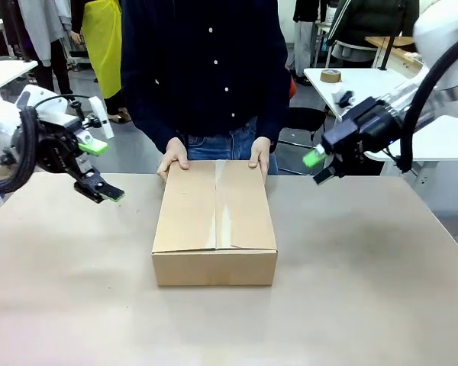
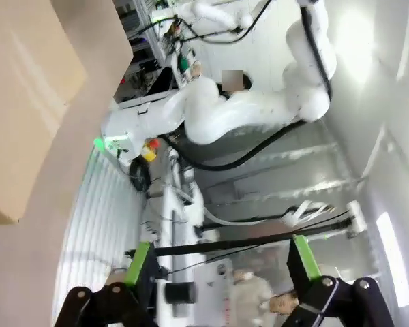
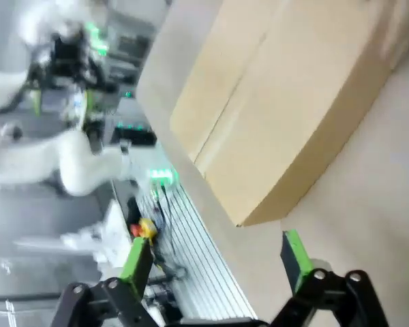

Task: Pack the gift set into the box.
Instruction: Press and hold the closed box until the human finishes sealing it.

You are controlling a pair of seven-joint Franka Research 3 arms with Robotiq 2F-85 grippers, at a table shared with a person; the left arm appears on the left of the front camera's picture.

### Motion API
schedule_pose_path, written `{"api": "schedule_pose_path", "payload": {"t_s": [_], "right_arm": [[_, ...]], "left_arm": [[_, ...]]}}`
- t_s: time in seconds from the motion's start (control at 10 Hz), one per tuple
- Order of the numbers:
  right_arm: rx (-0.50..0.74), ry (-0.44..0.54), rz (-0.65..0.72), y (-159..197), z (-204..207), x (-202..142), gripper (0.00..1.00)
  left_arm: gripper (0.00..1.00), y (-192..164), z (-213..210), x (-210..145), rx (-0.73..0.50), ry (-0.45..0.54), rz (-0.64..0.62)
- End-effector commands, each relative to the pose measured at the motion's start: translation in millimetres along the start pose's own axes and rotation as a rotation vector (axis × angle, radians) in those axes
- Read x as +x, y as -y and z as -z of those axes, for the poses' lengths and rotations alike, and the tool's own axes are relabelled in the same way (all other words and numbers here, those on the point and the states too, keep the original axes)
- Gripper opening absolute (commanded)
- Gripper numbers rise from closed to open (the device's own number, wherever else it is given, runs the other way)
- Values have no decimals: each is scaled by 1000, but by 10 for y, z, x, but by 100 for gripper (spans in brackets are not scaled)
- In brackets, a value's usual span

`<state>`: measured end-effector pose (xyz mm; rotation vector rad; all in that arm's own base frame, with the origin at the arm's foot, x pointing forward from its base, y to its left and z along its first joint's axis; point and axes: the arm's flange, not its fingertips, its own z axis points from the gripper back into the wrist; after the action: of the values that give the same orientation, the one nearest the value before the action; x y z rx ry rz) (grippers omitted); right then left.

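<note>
We see our left gripper [image 1: 101, 169] at frame left and right gripper [image 1: 319, 168] at frame right both spread wide, empty, above the table [image 1: 351, 290], while mid-frame the brown box [image 1: 214, 221] sits flaps-closed, a person's nearer-left hand [image 1: 172, 158] and nearer-right hand [image 1: 260, 152] on its far edge.

Interior of shut box [image 1: 214, 217] unseen

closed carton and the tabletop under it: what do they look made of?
The brown rectangular carton: cardboard by its look, matte kraft-brown, folded flaps meeting at a centre seam; the glossier strip along that seam may be clear tape. The beige tabletop: smooth, matte, uniform, no grain; perhaps laminate or a covering sheet, cannot tell which.
</note>
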<state>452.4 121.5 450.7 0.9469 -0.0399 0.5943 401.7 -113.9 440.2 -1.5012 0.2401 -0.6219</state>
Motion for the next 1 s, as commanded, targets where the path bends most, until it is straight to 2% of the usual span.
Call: {"api": "schedule_pose_path", "payload": {"t_s": [0.0, 0.1, 0.2, 0.3, 0.4, 0.5, 0.6, 0.7, 0.8, 0.9], "right_arm": [[-139, -60, -592, -146, 528, 417, 100], [-122, 127, -828, -196, 658, 578, 100], [-144, 205, -1003, -218, 748, 637, 100], [-121, 267, -1045, -226, 755, 626, 100], [-109, 316, -1092, -249, 726, 595, 100], [-25, 367, -1155, -272, 668, 524, 100], [107, 360, -1190, -270, 651, 458, 100], [102, 334, -1147, -175, 592, 375, 100], [-147, 303, -977, -415, 618, 736, 100], [-147, 303, -977, -415, 618, 736, 100]], "left_arm": [[100, -36, 292, 353, 313, -71, 651], [100, -41, 255, 436, 445, -90, 945], [100, -36, 196, 411, 594, 9, 1153], [100, -36, 143, 368, 645, 85, 1261], [100, -55, 78, 352, 719, 97, 1341], [100, -69, 40, 328, 781, 98, 1406], [100, -38, -38, 335, 820, 149, 1473], [100, 5, -53, 490, 464, 111, 882], [100, 5, -53, 490, 464, 111, 882], [100, 5, -53, 490, 464, 111, 882]]}}
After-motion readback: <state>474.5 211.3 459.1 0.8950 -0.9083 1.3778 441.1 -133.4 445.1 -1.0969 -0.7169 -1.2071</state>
